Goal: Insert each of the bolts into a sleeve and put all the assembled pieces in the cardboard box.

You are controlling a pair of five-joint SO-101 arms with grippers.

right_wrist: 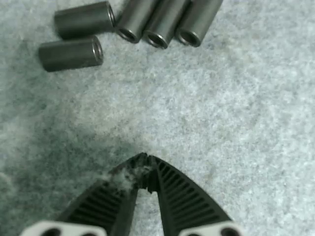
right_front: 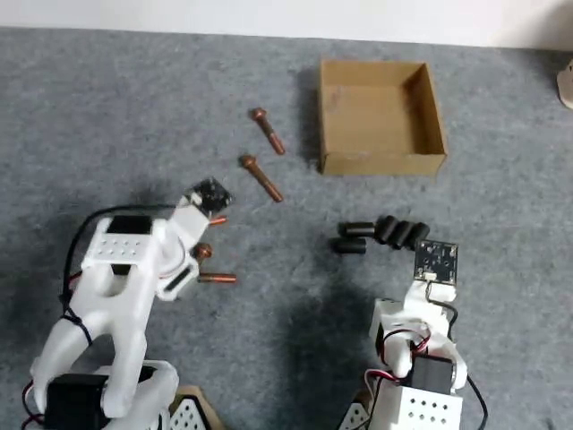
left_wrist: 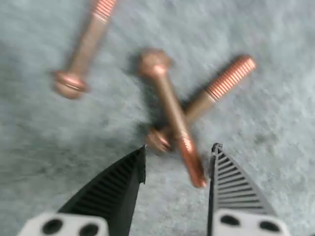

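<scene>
My left gripper (left_wrist: 179, 150) hangs open just above the grey carpet, its tips on either side of the threaded end of a copper bolt (left_wrist: 170, 105). That bolt lies across a second bolt (left_wrist: 216, 86); a third bolt (left_wrist: 81, 54) lies apart. In the high view two more bolts (right_front: 269, 131) (right_front: 260, 176) lie nearer the empty cardboard box (right_front: 380, 116). My right gripper (right_wrist: 146, 172) is shut on nothing, a short way from several dark sleeves (right_wrist: 157, 22) lying in a group (right_front: 385, 233).
The left arm (right_front: 125, 260) stands at the front left and the right arm (right_front: 421, 358) at the front right. Open carpet lies between them and around the box. A pale wall edge runs along the far side.
</scene>
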